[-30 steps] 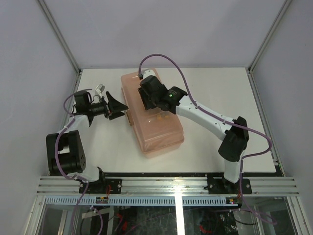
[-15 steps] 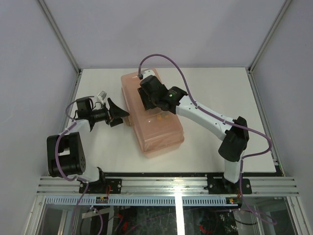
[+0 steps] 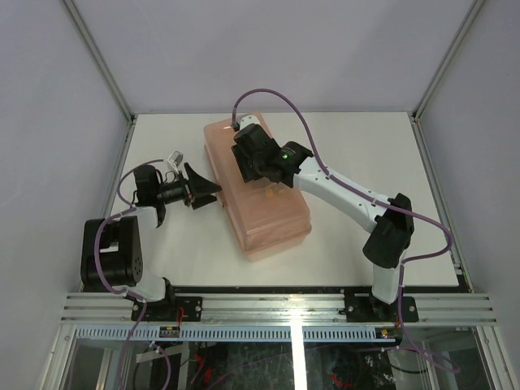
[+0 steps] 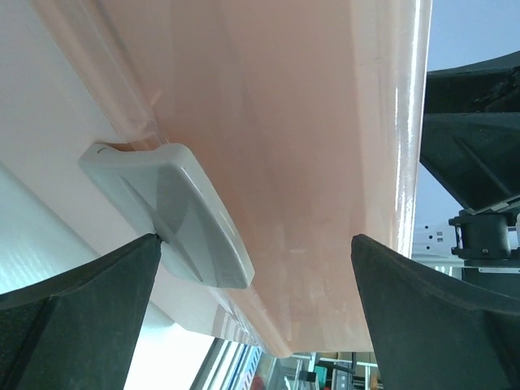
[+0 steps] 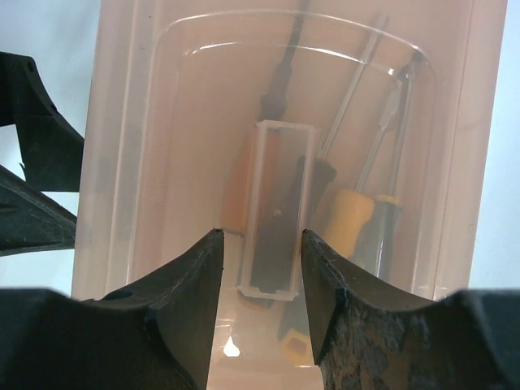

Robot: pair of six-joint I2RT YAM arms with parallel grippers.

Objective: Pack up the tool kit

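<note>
The salmon-pink toolbox (image 3: 275, 221) lies on the white table (image 3: 366, 146) with its lid down. My left gripper (image 3: 213, 193) is open against the box's left side. In the left wrist view it (image 4: 253, 244) straddles the box wall (image 4: 325, 146), and one finger (image 4: 73, 317) touches the grey latch (image 4: 175, 215). My right gripper (image 3: 262, 177) is above the lid. In the right wrist view it (image 5: 260, 236) is open, with the clear lid handle (image 5: 278, 195) between its fingers. Screwdrivers show through the lid, one with a yellow handle (image 5: 349, 219) and one orange (image 5: 242, 183). Hammer and pliers are not discernible.
Grey enclosure walls rise close to the table's left edge (image 3: 130, 154) and right edge (image 3: 431, 162). The arm bases sit on the metal rail (image 3: 276, 307) at the near edge. My left gripper's fingers (image 5: 32, 162) show at the left of the right wrist view.
My left gripper has moved right and nearer, up against the latch side of the toolbox. The toolbox has shifted slightly to the right. The right gripper stays over the lid.
</note>
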